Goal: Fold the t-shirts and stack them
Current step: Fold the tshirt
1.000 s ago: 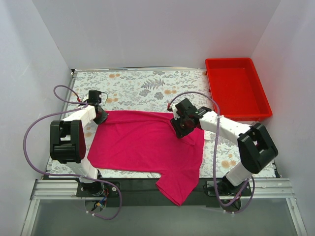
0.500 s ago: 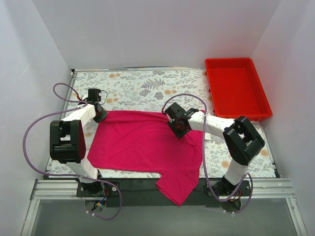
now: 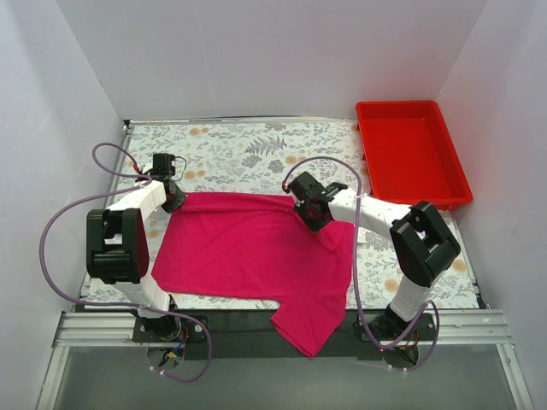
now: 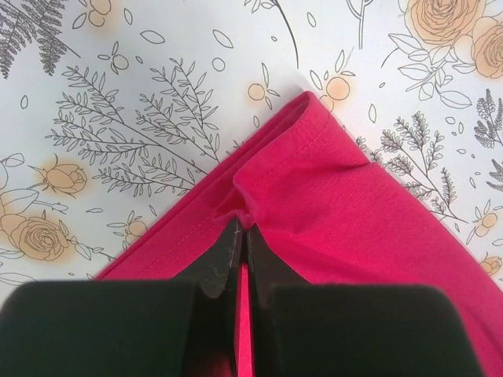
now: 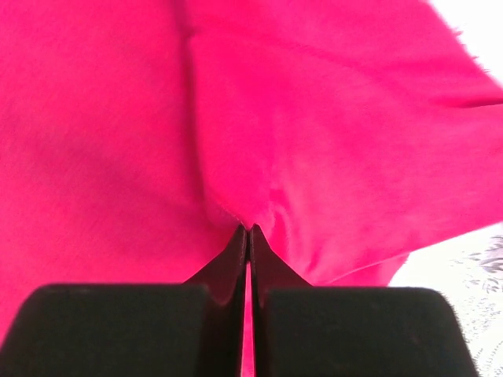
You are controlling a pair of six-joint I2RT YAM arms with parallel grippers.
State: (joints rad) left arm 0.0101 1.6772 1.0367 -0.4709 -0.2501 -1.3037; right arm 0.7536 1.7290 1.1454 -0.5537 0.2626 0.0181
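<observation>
Fingers (image 4: 224,263) of left gripper (image 4: 242,229) and right gripper (image 5: 248,229) each pinch the far edge of a magenta t-shirt (image 3: 256,248) lying mostly flat left of the red bin (image 3: 410,154); folding looks barely begun, nothing stacked.

**Lighting and Image Quality**

Top view: bright, even, diffuse light; shadows soft and faint. Left wrist view: floral tablecloth (image 4: 157,118) print ahead of the left gripper (image 4: 240,229) is sharp; its black fingers (image 4: 224,263) are soft-edged near the lens. Right wrist view: t-shirt (image 5: 118,118) fabric ahead of the right gripper (image 5: 248,229) is slightly blurred; tablecloth to its upper right is overexposed to white.
</observation>
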